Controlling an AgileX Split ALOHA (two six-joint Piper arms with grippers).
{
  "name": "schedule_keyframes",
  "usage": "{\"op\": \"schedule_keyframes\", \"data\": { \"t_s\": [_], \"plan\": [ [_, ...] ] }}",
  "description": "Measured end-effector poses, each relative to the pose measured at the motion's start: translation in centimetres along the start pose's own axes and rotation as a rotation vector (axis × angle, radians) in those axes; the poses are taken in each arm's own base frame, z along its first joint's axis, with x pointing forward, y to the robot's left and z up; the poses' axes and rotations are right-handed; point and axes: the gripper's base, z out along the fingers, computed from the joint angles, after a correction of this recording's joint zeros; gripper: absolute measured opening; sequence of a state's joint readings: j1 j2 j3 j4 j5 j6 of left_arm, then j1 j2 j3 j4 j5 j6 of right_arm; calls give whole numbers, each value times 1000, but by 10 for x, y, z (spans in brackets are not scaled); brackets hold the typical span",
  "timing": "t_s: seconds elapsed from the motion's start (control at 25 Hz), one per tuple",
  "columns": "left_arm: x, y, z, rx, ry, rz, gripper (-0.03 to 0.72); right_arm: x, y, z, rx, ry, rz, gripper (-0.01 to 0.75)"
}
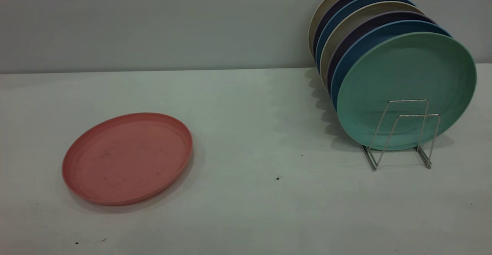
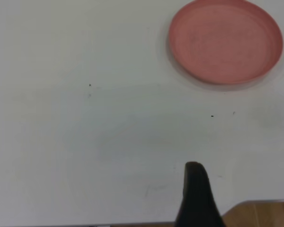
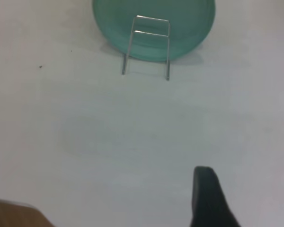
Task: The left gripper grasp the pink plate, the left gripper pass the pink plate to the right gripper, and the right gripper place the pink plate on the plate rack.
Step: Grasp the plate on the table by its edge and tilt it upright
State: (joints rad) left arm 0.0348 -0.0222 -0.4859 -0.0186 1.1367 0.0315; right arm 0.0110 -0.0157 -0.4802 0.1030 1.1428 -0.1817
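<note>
No step done yet: pink plate (image 1: 127, 158) lies flat on worktop (image 1: 246, 193), untouched. Left gripper (image 2: 197, 198) waits near; jaws open. Next: reach plate rim & grab.

White table (image 1: 246, 216), matte, w/ a few small dark specks (image 1: 277, 178). Plain pale grey wall (image 1: 153, 20) behind, meeting table's far edge. Brown wood surface (image 2: 260, 213) visible past table's near edge.

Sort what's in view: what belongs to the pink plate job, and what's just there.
Job:
pink plate, flat on the table
plate rack
left gripper
right gripper

Just there:
mint-green plate, standing in the rack
other racked plates behind it
</note>
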Motion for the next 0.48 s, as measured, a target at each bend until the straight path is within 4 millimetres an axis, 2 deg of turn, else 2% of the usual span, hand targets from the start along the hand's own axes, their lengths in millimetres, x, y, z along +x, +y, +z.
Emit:
{"op": "schedule_keyframes", "data": {
  "t_s": [0.36, 0.48],
  "plan": [
    [-1, 0, 0, 0, -8, 1, 540, -1, 0, 0, -4, -9, 2, 429],
    [-11, -2, -7, 23, -103, -10, 540, -9, 3, -3, -31, -88, 20, 429]
  ]
}}
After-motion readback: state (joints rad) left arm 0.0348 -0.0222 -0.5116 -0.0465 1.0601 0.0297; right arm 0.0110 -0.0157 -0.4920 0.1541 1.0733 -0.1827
